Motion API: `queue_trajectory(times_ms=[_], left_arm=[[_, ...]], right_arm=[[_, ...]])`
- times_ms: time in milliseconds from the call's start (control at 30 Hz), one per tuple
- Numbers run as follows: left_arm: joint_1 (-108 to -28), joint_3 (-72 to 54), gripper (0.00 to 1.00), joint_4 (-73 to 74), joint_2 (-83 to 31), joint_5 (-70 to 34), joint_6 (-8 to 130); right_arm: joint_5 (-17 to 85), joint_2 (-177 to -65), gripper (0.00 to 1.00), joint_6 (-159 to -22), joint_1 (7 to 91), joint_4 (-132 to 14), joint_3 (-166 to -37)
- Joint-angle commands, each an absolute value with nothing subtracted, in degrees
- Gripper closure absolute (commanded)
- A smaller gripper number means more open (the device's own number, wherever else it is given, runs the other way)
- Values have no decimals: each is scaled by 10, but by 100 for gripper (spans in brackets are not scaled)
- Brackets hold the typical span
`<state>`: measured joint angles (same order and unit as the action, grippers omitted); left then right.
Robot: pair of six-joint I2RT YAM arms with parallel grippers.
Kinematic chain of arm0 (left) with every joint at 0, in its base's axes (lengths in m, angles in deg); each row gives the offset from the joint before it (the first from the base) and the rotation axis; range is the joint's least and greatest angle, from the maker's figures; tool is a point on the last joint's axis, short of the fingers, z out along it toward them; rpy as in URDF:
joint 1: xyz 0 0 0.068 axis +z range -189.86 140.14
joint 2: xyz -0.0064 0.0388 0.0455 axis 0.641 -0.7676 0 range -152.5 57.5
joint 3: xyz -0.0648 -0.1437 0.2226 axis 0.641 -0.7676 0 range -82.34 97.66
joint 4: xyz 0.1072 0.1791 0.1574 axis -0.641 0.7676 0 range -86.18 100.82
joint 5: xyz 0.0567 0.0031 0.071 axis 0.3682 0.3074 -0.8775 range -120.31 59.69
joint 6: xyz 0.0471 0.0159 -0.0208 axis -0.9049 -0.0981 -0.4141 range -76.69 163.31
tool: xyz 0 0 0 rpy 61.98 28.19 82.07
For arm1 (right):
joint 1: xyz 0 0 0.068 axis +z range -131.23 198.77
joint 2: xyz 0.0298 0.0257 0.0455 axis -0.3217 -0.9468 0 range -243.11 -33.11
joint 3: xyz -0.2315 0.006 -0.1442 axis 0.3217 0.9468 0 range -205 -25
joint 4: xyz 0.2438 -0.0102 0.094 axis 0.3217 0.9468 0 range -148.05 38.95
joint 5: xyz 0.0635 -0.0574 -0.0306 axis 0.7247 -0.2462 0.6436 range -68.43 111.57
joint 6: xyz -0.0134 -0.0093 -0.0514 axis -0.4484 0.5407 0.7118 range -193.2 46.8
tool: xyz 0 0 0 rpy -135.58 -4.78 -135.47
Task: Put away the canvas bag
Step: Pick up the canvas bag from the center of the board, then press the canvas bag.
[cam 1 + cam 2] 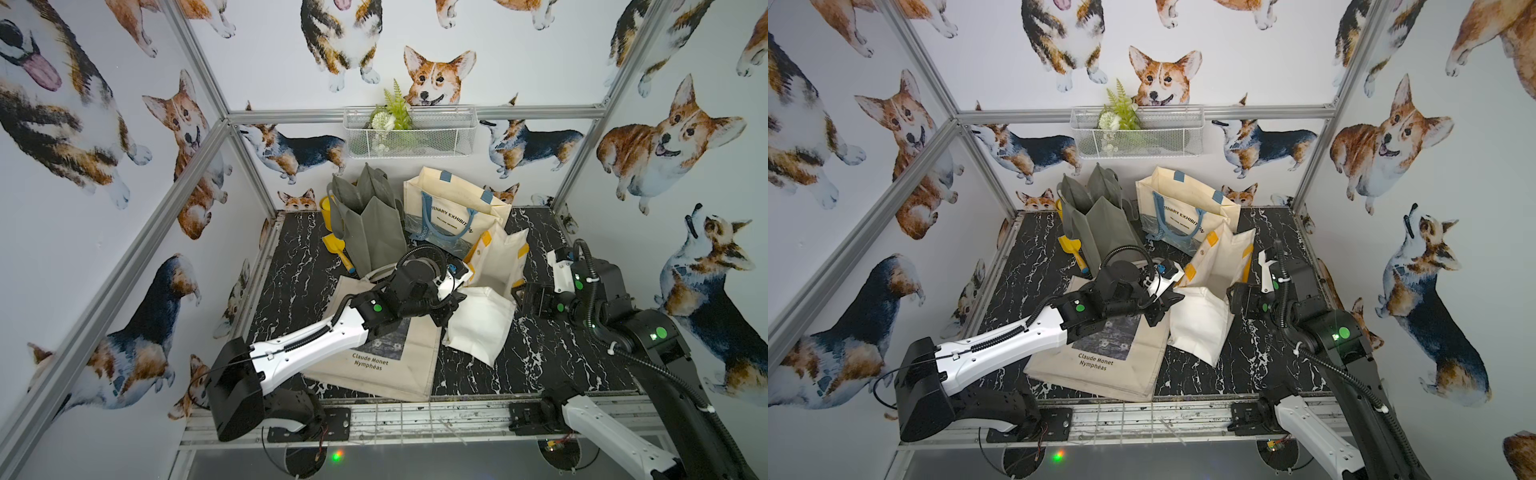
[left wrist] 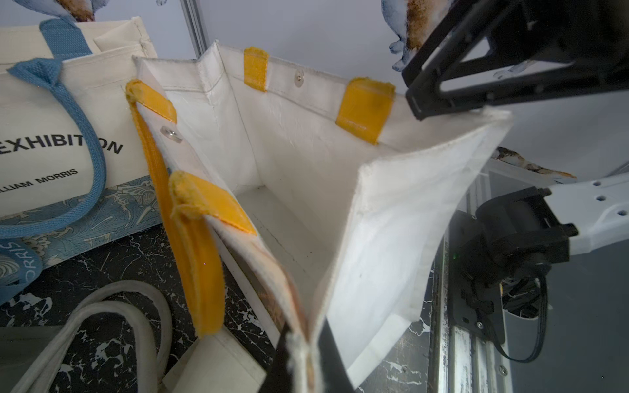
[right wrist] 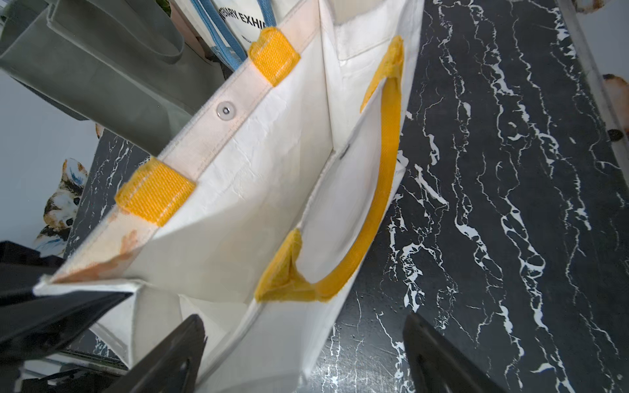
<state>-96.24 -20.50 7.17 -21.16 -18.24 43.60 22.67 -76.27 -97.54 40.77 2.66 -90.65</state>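
A white bag with yellow handles [image 1: 486, 316] [image 1: 1204, 328] stands open-mouthed at mid table, its inside bare in the left wrist view [image 2: 299, 177]. My left gripper [image 1: 451, 305] [image 2: 306, 360] is shut on the rim at one corner of it. My right gripper [image 1: 524, 297] [image 3: 303, 326] is open at the opposite side. The bag's wall [image 3: 272, 170] runs between its spread fingers without being pinched. A flat beige canvas tote printed "Claude Monet" [image 1: 390, 370] [image 1: 1113, 370] lies under my left arm by the front edge.
A cream bag with blue handles [image 1: 453, 208] and a grey bag [image 1: 370, 224] stand at the back. A yellow toy shovel [image 1: 338, 249] lies left of the grey bag. A white wire basket [image 1: 409, 137] with a plant hangs on the back rail.
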Motion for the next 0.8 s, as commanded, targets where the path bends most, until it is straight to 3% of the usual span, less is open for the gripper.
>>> queue_trajectory(times_ms=[0,567,767], left_arm=[[-948,-201,100,49,-209,-161,471],[-922,-118,100,54,-237,-111,543],[-922,-92,100,61,-251,-102,561]], right_arm=[[220,-732,7,-966,408,37,-885],[355,-604,18,-985,409,-84,-758],[337,-589,22,-996,436,-174,-705]])
